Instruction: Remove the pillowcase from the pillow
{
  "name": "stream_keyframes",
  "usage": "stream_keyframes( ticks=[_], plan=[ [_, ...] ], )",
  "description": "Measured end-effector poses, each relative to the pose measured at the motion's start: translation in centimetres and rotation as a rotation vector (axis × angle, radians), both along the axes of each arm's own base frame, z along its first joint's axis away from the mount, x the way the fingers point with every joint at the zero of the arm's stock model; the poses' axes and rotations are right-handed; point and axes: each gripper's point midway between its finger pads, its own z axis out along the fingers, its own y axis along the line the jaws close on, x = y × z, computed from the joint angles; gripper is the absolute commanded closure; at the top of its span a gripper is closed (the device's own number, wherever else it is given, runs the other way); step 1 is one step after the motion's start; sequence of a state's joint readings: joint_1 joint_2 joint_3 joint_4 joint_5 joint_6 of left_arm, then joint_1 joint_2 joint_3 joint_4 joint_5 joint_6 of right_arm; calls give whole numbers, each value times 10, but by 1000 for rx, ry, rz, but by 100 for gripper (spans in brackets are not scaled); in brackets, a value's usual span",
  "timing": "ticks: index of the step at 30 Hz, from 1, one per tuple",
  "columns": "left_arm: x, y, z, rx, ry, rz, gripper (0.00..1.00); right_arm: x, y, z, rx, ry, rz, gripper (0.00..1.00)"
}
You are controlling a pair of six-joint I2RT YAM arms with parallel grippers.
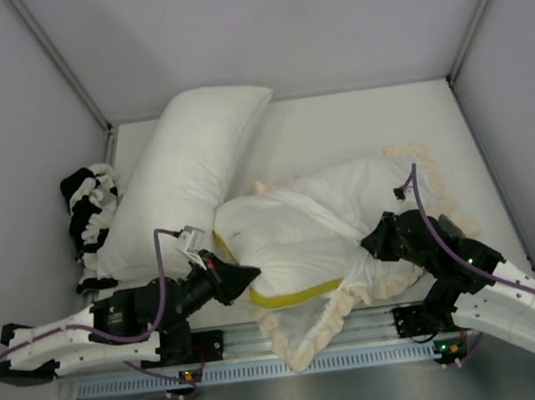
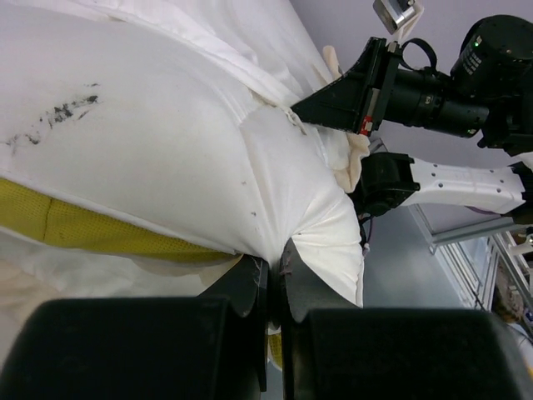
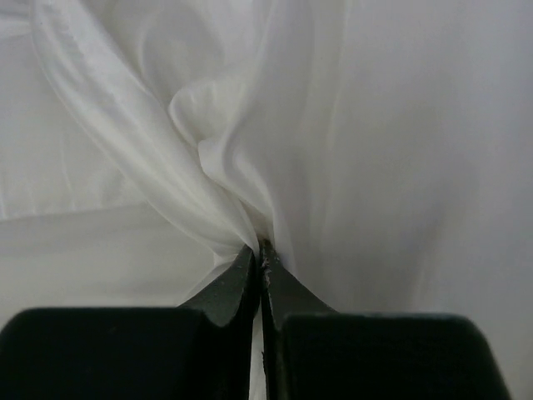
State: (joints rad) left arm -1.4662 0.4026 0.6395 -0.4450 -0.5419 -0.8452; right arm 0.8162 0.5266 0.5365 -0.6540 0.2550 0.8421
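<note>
The pillowcase (image 1: 382,181) lies mid-table with its white reverse face out, cream frill (image 1: 314,336) round its edge and the pillow's yellow side band (image 1: 294,296) at its opening. The plump white pillow (image 1: 277,238) bulges out of it toward the left. My left gripper (image 1: 251,276) is shut on a bunched corner of the pillow (image 2: 150,158), its jaws (image 2: 279,260) pinching white cloth just above the yellow band (image 2: 83,229). My right gripper (image 1: 370,243) is shut on a gathered fold of the pillowcase (image 3: 375,125), fingertips closed (image 3: 260,247). It also shows in the left wrist view (image 2: 298,112).
A longer white pillow (image 1: 185,166) lies diagonally at the back left, touching the pillowcase. A black-and-white patterned cloth (image 1: 89,217) sits against the left wall. Grey walls enclose the table on three sides. A metal rail (image 1: 245,337) runs along the near edge.
</note>
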Motion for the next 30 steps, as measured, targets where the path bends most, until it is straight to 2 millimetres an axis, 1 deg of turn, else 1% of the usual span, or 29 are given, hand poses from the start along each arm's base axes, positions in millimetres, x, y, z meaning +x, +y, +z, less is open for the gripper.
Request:
stream_keyframes(
  ticks=[7, 15, 18, 22, 23, 25, 26, 27, 29, 30],
  plan=[
    [0, 37, 16, -61, -17, 19, 100, 3, -2, 1, -2, -8, -22, 100],
    [1, 92, 34, -148, -27, 64, 100, 3, -1, 2, 11, -5, -36, 100],
    [2, 100, 38, -145, -27, 72, 100, 3, 0, 2, 19, -4, -38, 100],
    [2, 101, 34, -126, -26, 73, 100, 3, 0, 3, 22, -4, -39, 100],
    [2, 101, 34, -124, -25, 73, 100, 3, 0, 3, 22, -5, -37, 95],
    [2, 101, 34, -124, -23, 74, 100, 3, 0, 4, 22, -12, -31, 74],
    [2, 101, 34, -125, -23, 76, 100, 2, -1, 5, 21, -15, -28, 51],
    [2, 102, 34, -125, -22, 78, 100, 2, -2, 6, 22, -20, -25, 42],
    [3, 102, 34, -129, -19, 85, 100, 1, -4, 8, 7, -36, -10, 29],
    [3, 102, 34, -129, -17, 87, 100, 0, -5, 9, 0, -37, -2, 27]
  ],
)
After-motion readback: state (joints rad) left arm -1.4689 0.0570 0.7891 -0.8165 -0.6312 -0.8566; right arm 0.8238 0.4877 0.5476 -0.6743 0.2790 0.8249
